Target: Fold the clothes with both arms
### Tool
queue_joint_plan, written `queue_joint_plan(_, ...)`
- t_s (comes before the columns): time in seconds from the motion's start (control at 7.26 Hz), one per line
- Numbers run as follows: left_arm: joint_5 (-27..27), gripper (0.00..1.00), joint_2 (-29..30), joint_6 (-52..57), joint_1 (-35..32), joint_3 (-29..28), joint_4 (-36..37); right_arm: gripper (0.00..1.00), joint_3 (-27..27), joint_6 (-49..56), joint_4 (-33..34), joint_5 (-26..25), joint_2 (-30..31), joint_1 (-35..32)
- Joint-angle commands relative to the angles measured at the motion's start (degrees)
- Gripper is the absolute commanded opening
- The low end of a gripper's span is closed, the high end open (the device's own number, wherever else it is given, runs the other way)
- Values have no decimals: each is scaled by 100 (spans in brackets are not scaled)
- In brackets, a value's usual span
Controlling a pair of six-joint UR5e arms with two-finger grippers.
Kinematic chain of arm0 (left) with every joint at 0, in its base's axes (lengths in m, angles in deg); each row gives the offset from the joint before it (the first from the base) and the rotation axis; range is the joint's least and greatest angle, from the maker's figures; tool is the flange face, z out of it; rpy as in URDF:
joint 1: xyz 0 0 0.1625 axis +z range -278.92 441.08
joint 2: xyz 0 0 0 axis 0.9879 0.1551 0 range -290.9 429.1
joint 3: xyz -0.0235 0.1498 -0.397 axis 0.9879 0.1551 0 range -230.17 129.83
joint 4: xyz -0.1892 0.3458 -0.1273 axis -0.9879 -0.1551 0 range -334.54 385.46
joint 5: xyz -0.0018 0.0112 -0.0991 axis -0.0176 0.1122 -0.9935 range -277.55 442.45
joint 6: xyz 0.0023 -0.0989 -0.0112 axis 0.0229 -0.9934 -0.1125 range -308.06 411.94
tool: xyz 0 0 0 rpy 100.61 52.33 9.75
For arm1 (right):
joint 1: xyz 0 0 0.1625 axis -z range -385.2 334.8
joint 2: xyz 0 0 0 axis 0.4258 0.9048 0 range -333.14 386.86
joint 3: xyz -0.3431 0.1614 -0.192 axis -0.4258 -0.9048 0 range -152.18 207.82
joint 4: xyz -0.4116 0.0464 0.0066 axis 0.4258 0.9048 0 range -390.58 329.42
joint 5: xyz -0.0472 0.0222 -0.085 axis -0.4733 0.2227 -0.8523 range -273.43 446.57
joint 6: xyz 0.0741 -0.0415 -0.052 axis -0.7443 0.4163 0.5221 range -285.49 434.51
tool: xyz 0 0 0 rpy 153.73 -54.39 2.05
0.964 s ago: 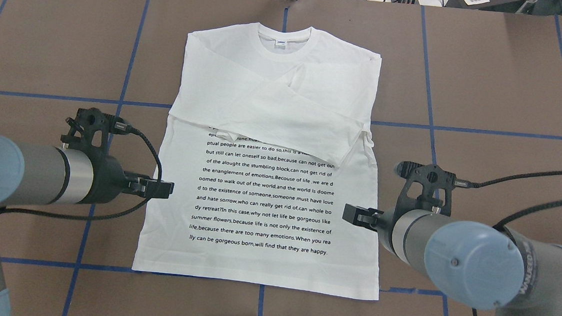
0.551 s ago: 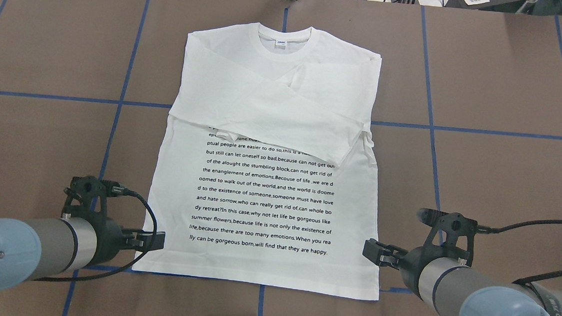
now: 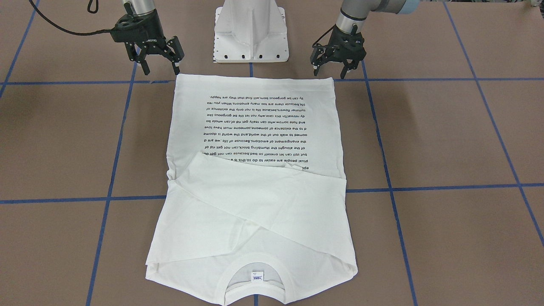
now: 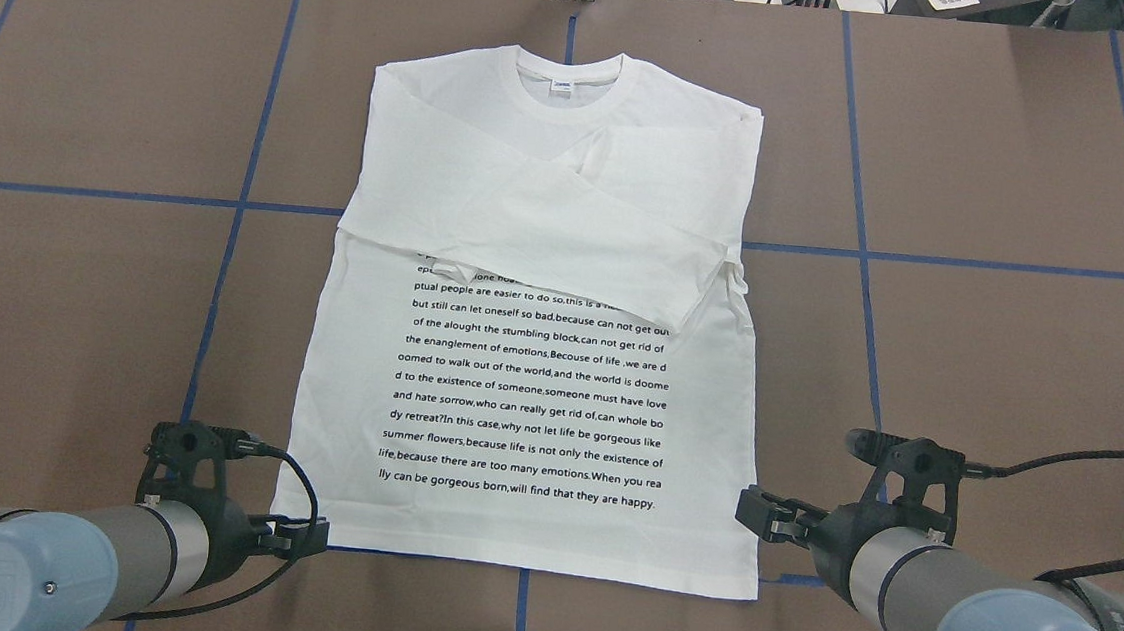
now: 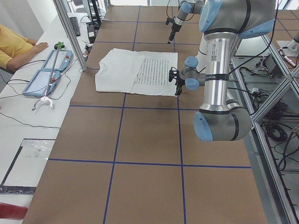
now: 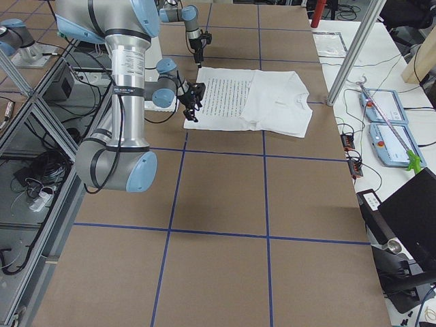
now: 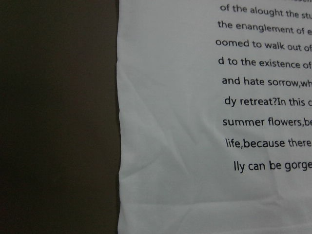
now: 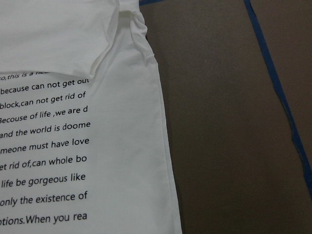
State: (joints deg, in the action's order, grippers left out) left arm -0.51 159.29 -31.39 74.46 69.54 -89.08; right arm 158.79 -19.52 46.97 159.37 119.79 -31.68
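Front view: shirt flat on table, sleeves folded across chest, collar far from robot. Left end effector & right end effector both released, fingers spread, near hem corners. Overhead: hem nearest robot. Wrist cams: shirt edges, printed txt.

One shirt; two grippers: left gripper, right gripper; one pedestal

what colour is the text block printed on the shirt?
Black, in lines of small print on the white shirt. The overhead exterior view shows it best.
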Motion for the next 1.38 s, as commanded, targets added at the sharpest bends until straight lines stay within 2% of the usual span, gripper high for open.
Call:
queue_joint_plan(0.0,8,100,26,1,46,-132,-7,100,-36,-1,-3,-46,-3,15)
queue_joint_plan(0.28,8,100,87,1,55,-193,-7,100,-62,8,-3,-46,-12,32)
queue_joint_plan(0.55,16,87,157,1,55,-333,-7,100,-63,-1,-3,-55,-12,50)
queue_joint_plan(0.96,16,79,210,1,64,-361,-7,100,-63,8,-3,-55,-12,41)
queue_joint_plan(1.1,16,66,210,1,55,-361,-7,100,-63,8,-3,-55,-12,50)
queue_joint_plan(1.24,8,47,219,1,55,-361,-7,100,-71,8,-3,-55,-20,50)
